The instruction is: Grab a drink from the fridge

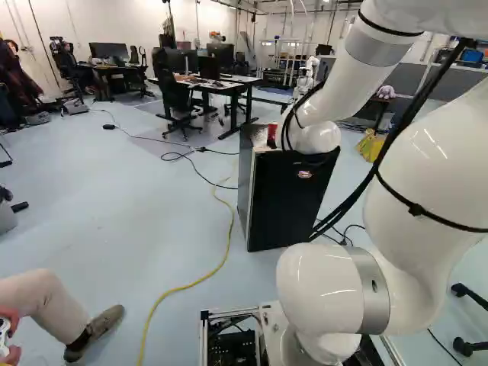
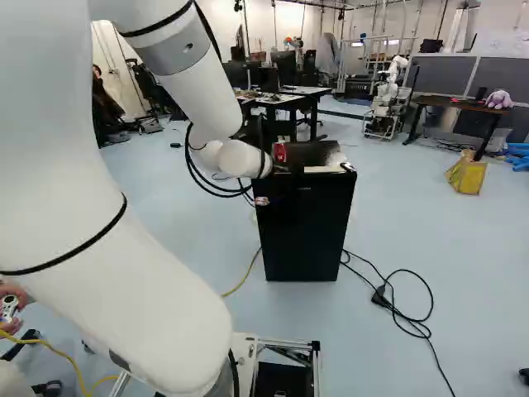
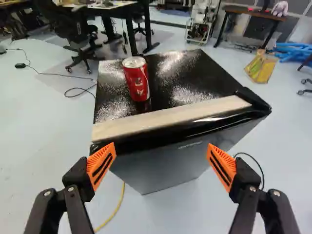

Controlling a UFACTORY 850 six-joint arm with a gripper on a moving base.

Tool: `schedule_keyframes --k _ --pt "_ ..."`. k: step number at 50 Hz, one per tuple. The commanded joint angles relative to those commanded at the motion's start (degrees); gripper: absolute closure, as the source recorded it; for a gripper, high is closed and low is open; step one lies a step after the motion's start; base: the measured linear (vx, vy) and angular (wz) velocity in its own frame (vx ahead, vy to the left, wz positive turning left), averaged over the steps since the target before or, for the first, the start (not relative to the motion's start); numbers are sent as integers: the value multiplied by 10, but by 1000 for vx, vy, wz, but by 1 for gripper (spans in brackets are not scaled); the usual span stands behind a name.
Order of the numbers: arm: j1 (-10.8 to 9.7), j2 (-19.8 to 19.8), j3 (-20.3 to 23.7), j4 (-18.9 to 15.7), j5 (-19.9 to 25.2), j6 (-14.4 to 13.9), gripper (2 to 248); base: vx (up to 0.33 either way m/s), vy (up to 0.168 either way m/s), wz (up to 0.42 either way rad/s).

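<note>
Remote post, body notes: I'm seeing a glossy white arm, its fat, rounded joint housings gleaming under the lights. Grey bands are ringing the shell, the low one showing a small dark hole. Thin black straps are circling the white; black cables are running alongside, some looping near the wrist. At the foot, a base frame is showing silvery rails. The claw is sporting black linkages, pale screw heads and slotted orange pads.

Black fridge on pale blue floor, red can upright on its glossy top, pale strip along the near edge
</note>
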Motion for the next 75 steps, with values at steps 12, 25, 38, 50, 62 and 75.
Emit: schedule_keyframes --k 12,25,38,50,62,75 --pt "-1 -17 -4 -34 56 0 3 0 0 0" --pt "-3 -50 -19 -47 89 0 3 0 0 0" --pt "-5 -89 -42 -56 126 0 3 0 0 0" --pt "-5 -127 -67 -57 157 0 3 0 0 0" --pt "-2 -167 -94 -57 166 0 3 0 0 0" --pt "2 -211 -127 -51 170 0 3 0 0 0"
